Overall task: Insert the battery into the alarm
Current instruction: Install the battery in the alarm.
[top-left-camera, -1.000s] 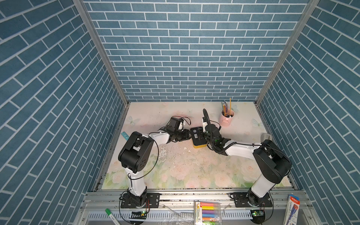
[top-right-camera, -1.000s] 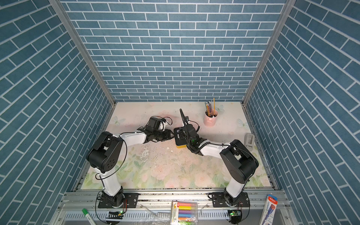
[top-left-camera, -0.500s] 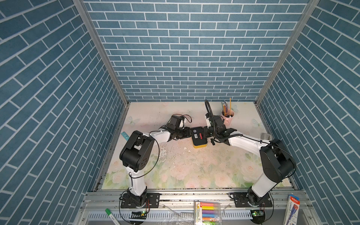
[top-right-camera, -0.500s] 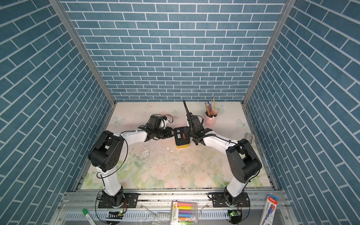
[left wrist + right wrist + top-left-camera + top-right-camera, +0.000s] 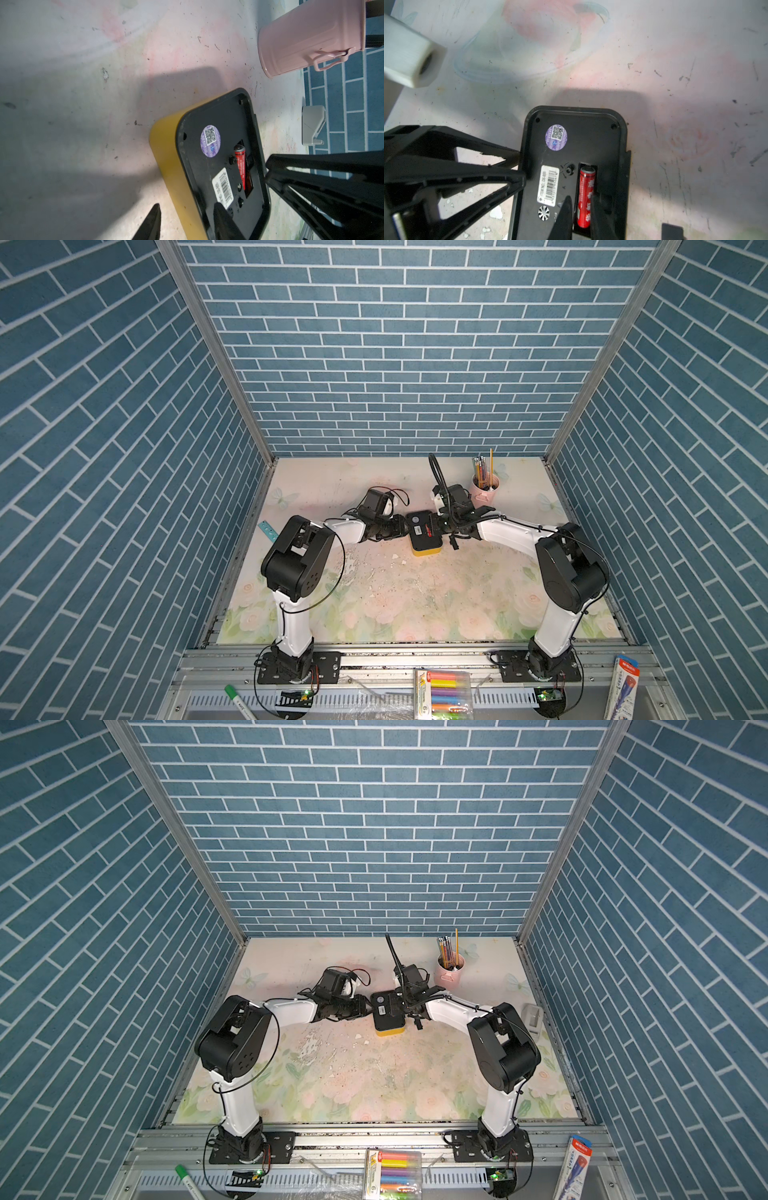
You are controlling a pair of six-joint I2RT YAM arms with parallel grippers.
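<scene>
One red battery point(image 5: 585, 197) lies in the open slot point(image 5: 586, 165) on the black back of the face-down yellow alarm point(image 5: 424, 529). A pink cup point(image 5: 484, 491) holds pencils point(image 5: 482, 464). The right gripper point(image 5: 267, 170), fingers narrowly apart, is right over the battery, not pinching it. The left gripper point(image 5: 522, 165), fingers spread, meets the opposite side.

The floral table point(image 5: 415, 605) (scuffed) carries the alarm point(image 5: 424, 531) face-down, a pink pencil cup point(image 5: 484, 489) and a teal ruler point(image 5: 268, 531).
</scene>
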